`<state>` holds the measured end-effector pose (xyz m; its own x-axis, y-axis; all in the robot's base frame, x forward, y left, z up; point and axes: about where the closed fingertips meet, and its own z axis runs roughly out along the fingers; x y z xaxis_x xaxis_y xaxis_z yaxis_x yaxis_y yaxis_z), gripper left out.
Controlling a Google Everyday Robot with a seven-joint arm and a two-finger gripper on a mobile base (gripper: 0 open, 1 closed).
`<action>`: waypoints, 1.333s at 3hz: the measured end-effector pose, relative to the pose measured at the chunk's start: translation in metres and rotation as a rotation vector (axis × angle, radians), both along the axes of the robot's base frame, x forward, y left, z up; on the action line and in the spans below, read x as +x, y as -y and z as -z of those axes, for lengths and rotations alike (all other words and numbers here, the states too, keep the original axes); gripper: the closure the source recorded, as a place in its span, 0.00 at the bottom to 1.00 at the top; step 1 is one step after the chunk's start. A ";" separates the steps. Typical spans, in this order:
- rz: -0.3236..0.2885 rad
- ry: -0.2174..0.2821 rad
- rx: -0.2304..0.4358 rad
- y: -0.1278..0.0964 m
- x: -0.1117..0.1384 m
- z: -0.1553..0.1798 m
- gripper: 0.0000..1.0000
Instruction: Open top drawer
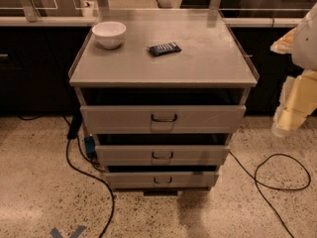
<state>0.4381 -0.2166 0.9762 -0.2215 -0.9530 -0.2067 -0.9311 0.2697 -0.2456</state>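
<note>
The top drawer [163, 119] is the widest grey front of the cabinet, just under the grey top, with a small dark loop handle [164, 118] at its centre. A dark gap shows above the front, and the inside of the drawer is hidden. Two narrower drawers [162, 154] sit below it. My arm, in cream and white covers, hangs at the right edge of the view. Its gripper [283, 125] is to the right of the cabinet at about the top drawer's height, apart from it and touching nothing.
A white bowl [109, 33] and a dark blue packet [164, 48] lie on the cabinet top [208, 63]. Black cables [277, 175] run over the speckled floor on both sides of the cabinet. A dark counter stands behind.
</note>
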 end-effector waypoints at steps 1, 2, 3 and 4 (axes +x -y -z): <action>0.000 0.001 0.000 0.000 0.000 0.000 0.00; 0.011 -0.003 0.011 0.003 0.004 0.014 0.00; 0.019 -0.005 -0.012 0.000 0.017 0.047 0.00; 0.015 -0.010 0.003 -0.009 0.036 0.082 0.00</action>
